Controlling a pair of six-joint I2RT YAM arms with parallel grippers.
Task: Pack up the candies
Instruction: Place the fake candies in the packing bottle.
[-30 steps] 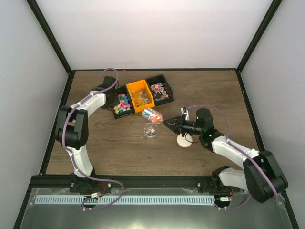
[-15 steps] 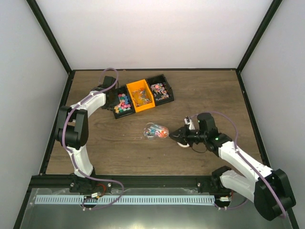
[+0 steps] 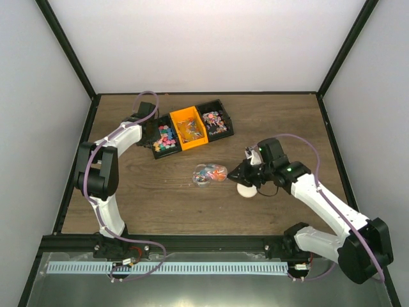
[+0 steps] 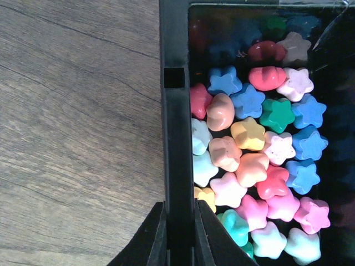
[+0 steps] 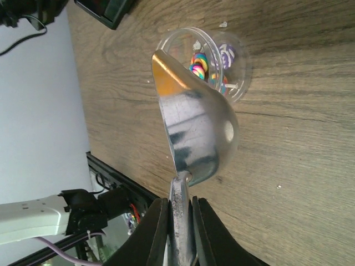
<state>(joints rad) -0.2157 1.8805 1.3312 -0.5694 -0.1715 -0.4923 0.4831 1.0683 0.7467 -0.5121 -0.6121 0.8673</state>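
candies [image 3: 208, 173] are tipping from the metal scoop [image 5: 194, 133] into the clear jar [image 5: 236, 66], which stands on the table [image 3: 160, 204] just beyond the right gripper [image 5: 180, 221], to its left in the top view. the scoop's long axis runs from that claw straight to the jar's mouth, with the bowl rolled over so its back faces the wrist camera and its lip at the rim. the right claw is clamped on the scoop's handle. the left gripper [image 4: 180, 235] is pinched onto the wall of the black tray [image 4: 176, 138], well apart from the jar (so the right arm is the nearer one). a second ago the loaded scoop hung by the orange bin [image 3: 187, 128], clear of the jar. now it is over it, with the cream lid [image 3: 247, 189] just beside the wrist.
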